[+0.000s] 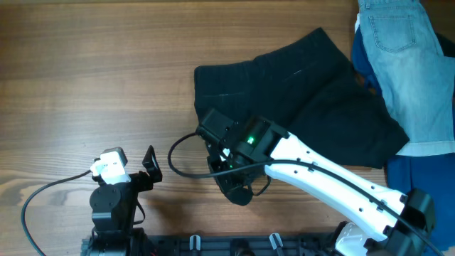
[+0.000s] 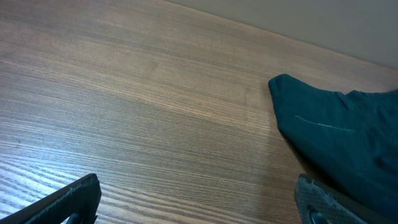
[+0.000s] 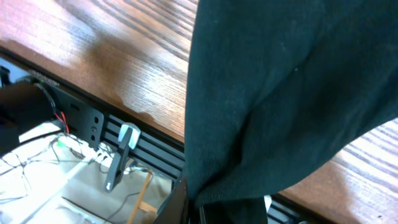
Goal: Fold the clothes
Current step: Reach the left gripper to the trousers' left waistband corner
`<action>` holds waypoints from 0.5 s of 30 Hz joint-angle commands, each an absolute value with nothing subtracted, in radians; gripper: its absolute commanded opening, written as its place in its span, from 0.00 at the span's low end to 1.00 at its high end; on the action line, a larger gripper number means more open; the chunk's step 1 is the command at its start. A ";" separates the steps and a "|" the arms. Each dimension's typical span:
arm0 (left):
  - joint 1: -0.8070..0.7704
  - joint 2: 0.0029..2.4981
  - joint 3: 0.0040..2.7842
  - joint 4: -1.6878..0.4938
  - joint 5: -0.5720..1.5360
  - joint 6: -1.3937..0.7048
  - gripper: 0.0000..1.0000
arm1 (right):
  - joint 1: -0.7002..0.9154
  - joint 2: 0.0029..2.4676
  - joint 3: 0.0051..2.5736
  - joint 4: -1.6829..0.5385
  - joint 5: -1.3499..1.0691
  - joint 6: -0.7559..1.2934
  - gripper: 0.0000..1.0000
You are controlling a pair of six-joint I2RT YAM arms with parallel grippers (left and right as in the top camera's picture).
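Observation:
The clothes (image 1: pixel 306 92) include one black soft garment spread over the middle right of the wooden table. My right gripper (image 1: pixel 236 185) holds its near-left part lifted close to the table's front. In the right wrist view the black fabric (image 3: pixel 280 93) stretches away from the right gripper (image 3: pixel 208 214), whose jaws are shut on a bunched edge. My left gripper (image 1: pixel 147 168) stands open at the front left, apart from the garment. In the left wrist view its fingers (image 2: pixel 68 200) are spread wide over bare wood, and a corner of the clothes (image 2: pixel 336 137) lies ahead to the right.
A light blue denim garment (image 1: pixel 409 64) and a royal blue cloth (image 1: pixel 419 178) lie at the right edge, touching the black garment. A black rail (image 1: pixel 234 245) runs along the table's front edge. Cables (image 1: pixel 43 195) loop beside the left arm's base.

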State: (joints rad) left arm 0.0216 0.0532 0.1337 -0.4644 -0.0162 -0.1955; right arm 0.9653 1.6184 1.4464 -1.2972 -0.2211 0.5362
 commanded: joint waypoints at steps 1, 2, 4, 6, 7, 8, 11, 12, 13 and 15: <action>0.022 0.049 0.135 -0.469 -0.008 -0.191 1.00 | 0.963 1.633 1.446 -1.287 -0.229 0.601 0.04; 0.022 0.049 0.135 -0.469 -0.008 -0.191 1.00 | 0.963 1.633 1.446 -1.283 -0.226 0.605 0.04; 0.022 0.049 0.135 -0.469 -0.008 -0.190 1.00 | 0.963 1.633 1.446 -1.281 -0.226 0.604 0.04; 0.022 0.049 0.135 -0.468 -0.008 -0.190 1.00 | 0.963 1.633 1.446 -1.274 -0.226 0.600 0.54; 0.022 0.049 0.135 -0.468 -0.008 -0.190 1.00 | 0.962 1.633 1.446 -1.264 -0.226 0.587 0.73; 0.022 0.049 0.135 -0.468 -0.008 -0.191 1.00 | 0.961 1.633 1.446 -1.246 -0.226 0.576 0.99; 0.022 0.049 0.135 -0.468 -0.008 -0.191 1.00 | 0.943 1.633 1.446 -1.172 -0.177 0.545 1.00; 0.022 0.049 0.135 -0.468 -0.008 -0.191 1.00 | 0.931 1.633 1.446 -1.148 -0.154 0.544 0.99; 0.022 0.049 0.135 -0.468 -0.007 -0.191 1.00 | 0.911 1.633 1.446 -1.113 -0.138 0.525 1.00; 0.022 0.049 0.135 -0.468 0.014 -0.196 1.00 | 0.854 1.633 1.446 -1.044 -0.133 0.500 0.95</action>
State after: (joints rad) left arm 0.0216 0.0532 0.1341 -0.4644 -0.0162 -0.1955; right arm 0.9291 1.6184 1.4464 -1.1091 -0.1902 0.5518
